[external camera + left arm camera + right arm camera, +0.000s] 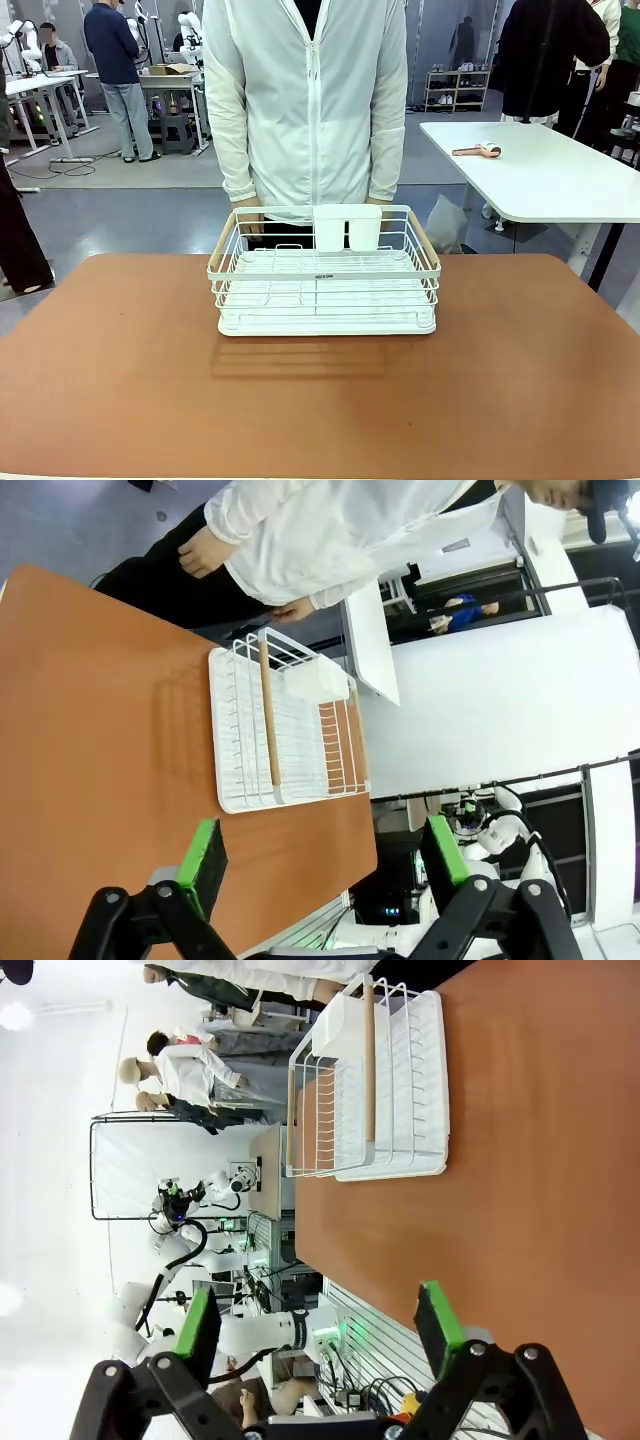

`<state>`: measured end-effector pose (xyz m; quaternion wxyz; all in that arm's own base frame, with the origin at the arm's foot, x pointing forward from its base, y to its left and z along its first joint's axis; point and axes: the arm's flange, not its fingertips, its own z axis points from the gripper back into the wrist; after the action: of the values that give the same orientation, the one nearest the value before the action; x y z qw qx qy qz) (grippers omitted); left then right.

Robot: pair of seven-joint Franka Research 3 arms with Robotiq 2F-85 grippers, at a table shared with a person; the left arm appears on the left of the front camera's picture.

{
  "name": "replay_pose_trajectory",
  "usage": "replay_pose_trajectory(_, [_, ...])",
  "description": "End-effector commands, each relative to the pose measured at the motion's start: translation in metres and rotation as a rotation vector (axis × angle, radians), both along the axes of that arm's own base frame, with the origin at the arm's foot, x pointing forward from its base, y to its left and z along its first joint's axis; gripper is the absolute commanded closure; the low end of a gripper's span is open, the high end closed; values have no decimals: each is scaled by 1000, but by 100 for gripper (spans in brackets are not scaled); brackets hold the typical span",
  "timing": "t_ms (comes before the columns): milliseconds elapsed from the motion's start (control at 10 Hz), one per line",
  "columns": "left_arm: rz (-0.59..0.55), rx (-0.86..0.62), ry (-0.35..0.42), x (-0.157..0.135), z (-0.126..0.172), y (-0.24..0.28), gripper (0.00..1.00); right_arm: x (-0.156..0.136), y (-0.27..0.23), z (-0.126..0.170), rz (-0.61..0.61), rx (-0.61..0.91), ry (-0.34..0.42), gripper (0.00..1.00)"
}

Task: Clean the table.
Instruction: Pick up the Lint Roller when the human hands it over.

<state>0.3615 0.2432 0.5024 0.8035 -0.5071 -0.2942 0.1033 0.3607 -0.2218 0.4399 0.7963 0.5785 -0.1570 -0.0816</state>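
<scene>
Since the rack (325, 290) stood centre frame on the table (120, 380), likely awaiting clearing, left gripper (322, 848) and right gripper (318, 1325) hovered short of it, fingers apart, empty, ready

Tabletop (120, 390): large, flat, matte reddish-brown, rounded far corners, level; white wire rack (325, 290) stands on it at middle, close to far edge

I see the rack (325, 272) sitting on the desk (120, 380) at frame centre, the person (305, 100) directly behind it, a second desk (560, 180) upper right.
</scene>
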Motion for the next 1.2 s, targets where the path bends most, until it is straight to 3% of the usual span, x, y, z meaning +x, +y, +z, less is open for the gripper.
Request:
replay_pose_trajectory(0, [-41,38,-18,11,5,-21,0,8,19,8,20,-31,-51,0])
replay_pose_trajectory(100, [0,0,0,0,0,0,0,0,0,0,0,0,0,0])
replay_pose_trajectory(1100, [0,0,0,0,0,0,0,0,0,0,0,0,0,0])
